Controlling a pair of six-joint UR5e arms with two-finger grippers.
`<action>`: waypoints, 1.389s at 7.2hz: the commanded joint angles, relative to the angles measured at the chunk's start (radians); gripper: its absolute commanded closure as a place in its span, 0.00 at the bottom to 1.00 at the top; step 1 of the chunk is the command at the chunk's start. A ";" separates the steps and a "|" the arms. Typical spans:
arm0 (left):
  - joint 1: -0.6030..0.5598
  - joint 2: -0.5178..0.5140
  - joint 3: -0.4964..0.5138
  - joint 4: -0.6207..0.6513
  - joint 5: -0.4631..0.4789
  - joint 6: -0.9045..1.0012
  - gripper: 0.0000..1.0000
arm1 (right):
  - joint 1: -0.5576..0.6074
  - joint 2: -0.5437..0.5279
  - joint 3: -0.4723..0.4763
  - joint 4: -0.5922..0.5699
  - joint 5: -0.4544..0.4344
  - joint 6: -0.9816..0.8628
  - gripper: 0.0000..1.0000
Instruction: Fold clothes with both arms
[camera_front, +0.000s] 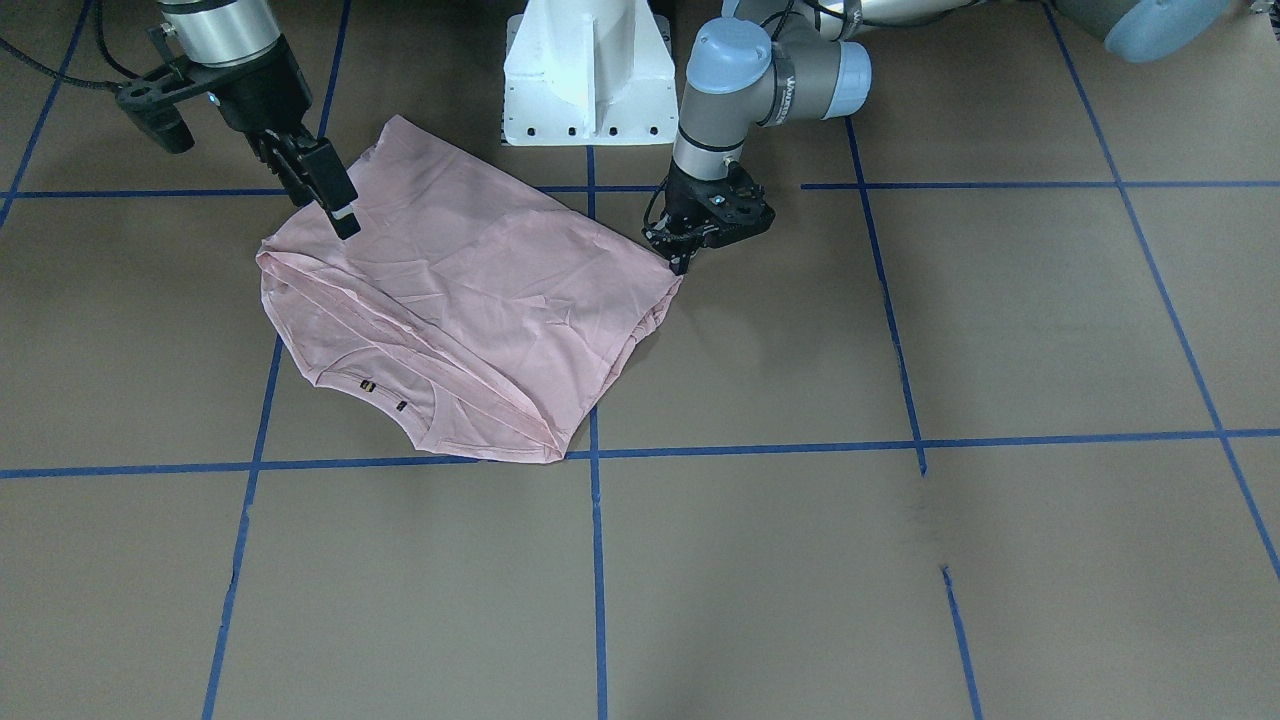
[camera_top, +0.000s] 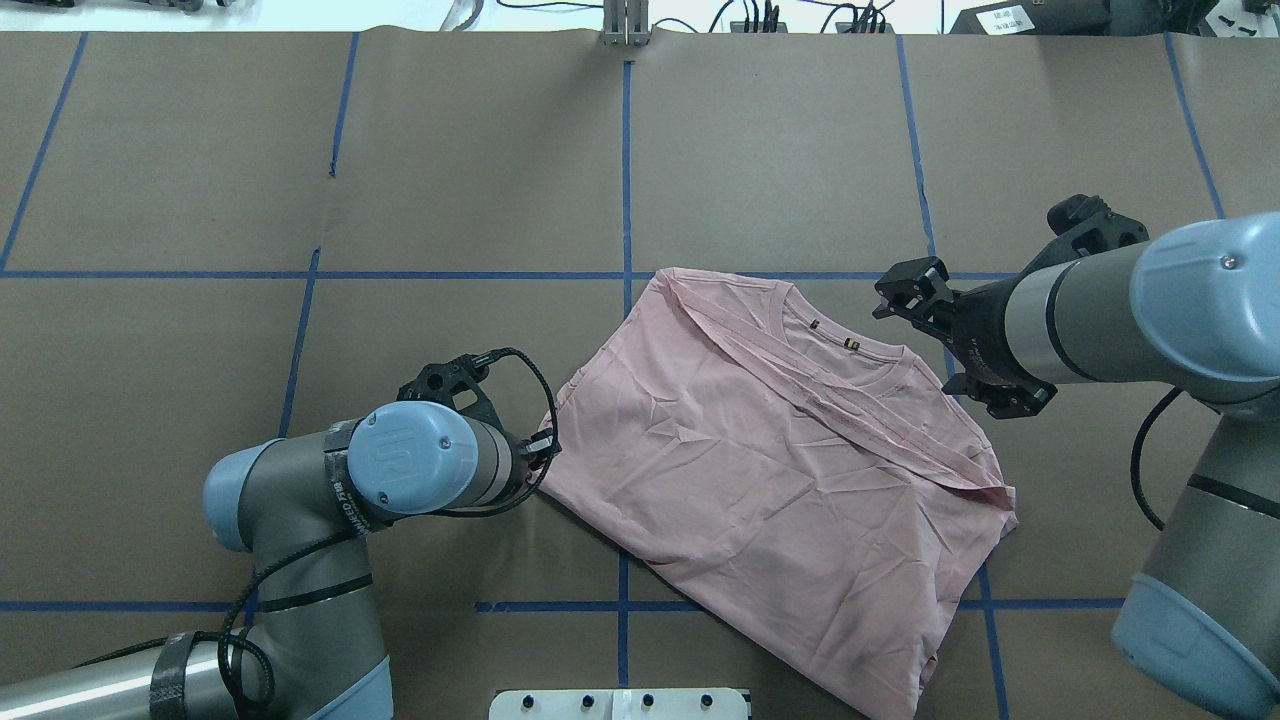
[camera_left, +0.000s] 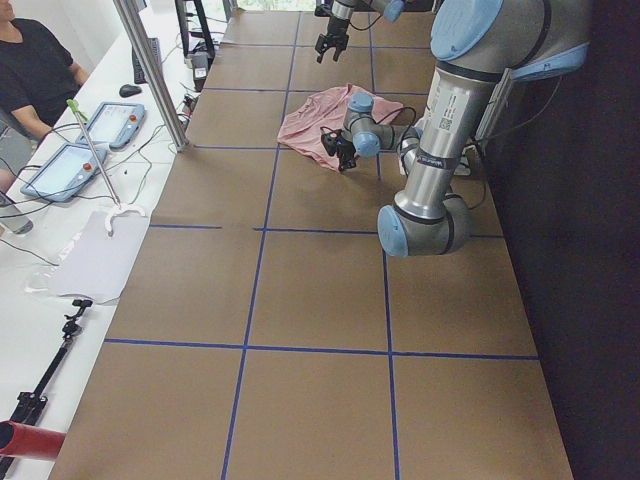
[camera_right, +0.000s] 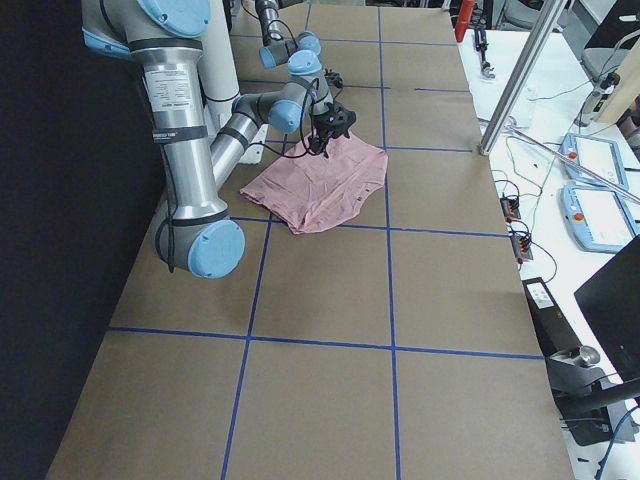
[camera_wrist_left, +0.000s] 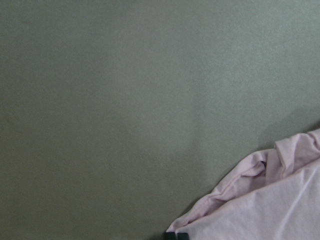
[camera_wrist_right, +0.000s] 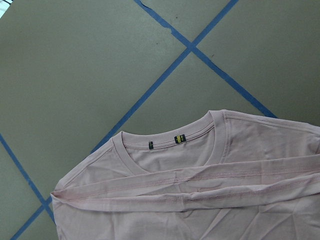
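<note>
Table (camera_top: 200, 150): the shirt (camera_top: 760, 480) lies flat on the robot's right half, plain side up, skewed to the tape grid (camera_top: 625, 150). A hemmed band is folded over along the collar (camera_wrist_right: 165, 142) edge. The shirt's long axis runs diagonally, from the far-left corner toward the robot's near right.

Left gripper (camera_front: 685, 255): down at table level, right at the shirt's left end corner. Its wrist view shows mostly bare table, some bunched fabric and a sliver of fingertip, so I can't tell if it's pinching cloth or just beside it.

Right gripper (camera_top: 955, 345): raised, fingers spread wide, holding nothing. It sits just outside the collar edge, on the far long side.

My read is that the left arm is nearer a graspable corner. The right arm has to drop onto a corner before the cloth can be lifted evenly across the short axis.
</note>
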 joint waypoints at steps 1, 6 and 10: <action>-0.081 -0.004 -0.066 0.103 -0.001 0.170 1.00 | 0.000 0.002 -0.001 0.000 0.000 0.000 0.00; -0.391 -0.051 0.329 -0.353 -0.079 0.730 1.00 | 0.000 0.003 -0.010 0.002 -0.005 -0.009 0.00; -0.467 -0.353 0.787 -0.509 -0.089 0.642 1.00 | -0.003 0.096 -0.034 -0.008 -0.005 -0.001 0.00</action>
